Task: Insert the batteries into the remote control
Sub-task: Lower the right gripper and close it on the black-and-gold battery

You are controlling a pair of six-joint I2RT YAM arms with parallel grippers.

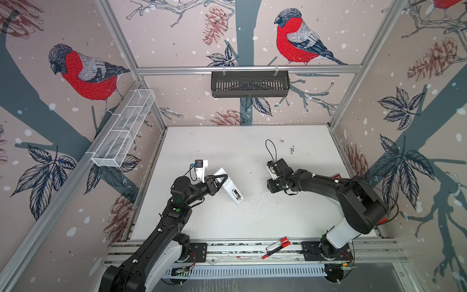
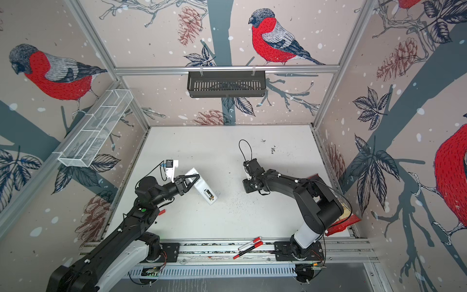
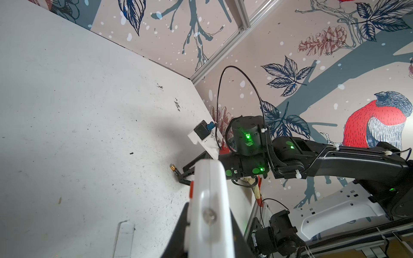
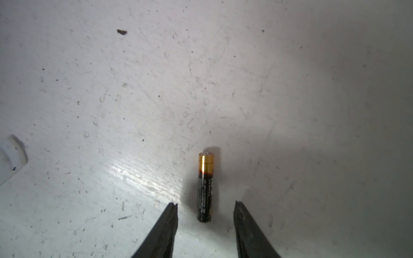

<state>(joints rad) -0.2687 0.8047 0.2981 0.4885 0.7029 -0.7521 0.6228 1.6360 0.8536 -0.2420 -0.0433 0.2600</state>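
Bare tabletop around battery

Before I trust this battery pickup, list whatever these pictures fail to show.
Loose battery: hidden in both top views, under the right gripper.
Remote control: blurred in the left wrist view, too close; one end cut off by the frame edge.
Seated battery: too small in both top views to read its orientation.

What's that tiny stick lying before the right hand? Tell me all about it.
A small battery: slim cylinder, glossy black wrap with tiny print, shiny copper-gold end. It lies flat on the scuffed white table, gold end away from the right hand, whose open fingertips flank its black end without touching.
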